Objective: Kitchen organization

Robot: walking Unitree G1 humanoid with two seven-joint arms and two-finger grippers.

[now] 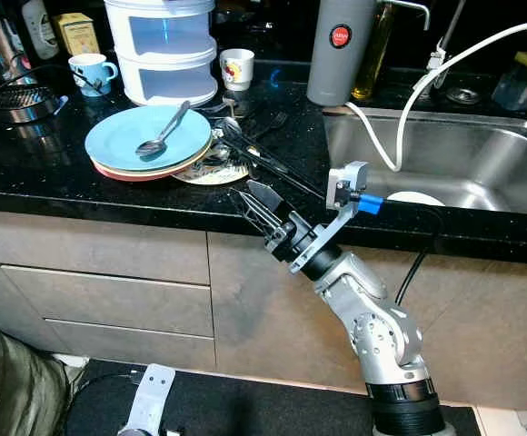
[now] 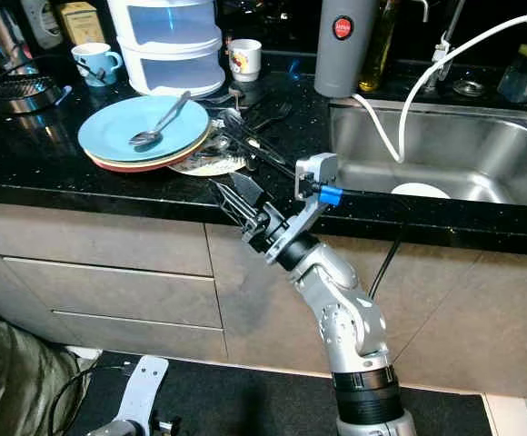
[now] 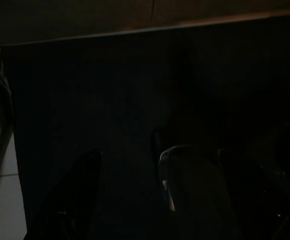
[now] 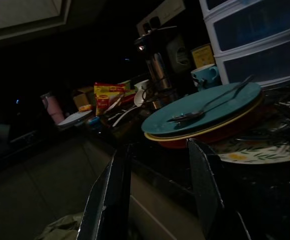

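Note:
A light blue plate (image 1: pixel 150 136) tops a small stack of plates on the black counter (image 1: pixel 45 177), with a metal spoon (image 1: pixel 161 132) lying in it. A patterned plate (image 1: pixel 211 170) and several dark forks (image 1: pixel 254 136) lie just to its right. My right gripper (image 1: pixel 250 198) is open at the counter's front edge, just below the patterned plate and pointing toward the stack. Through the right wrist view the open gripper (image 4: pixel 157 170) faces the blue plate (image 4: pixel 205 112) and the spoon (image 4: pixel 205 106). My left arm (image 1: pixel 150 395) is moving near the floor.
A steel sink (image 1: pixel 482 163) at the right holds a white plate (image 1: pixel 415 197); a white hose (image 1: pixel 407 113) drapes into it. Behind the plates stand a white stacked container (image 1: pixel 164 50), a blue mug (image 1: pixel 91 73), a white cup (image 1: pixel 236 68) and a grey bottle (image 1: pixel 339 50). Drawers lie below.

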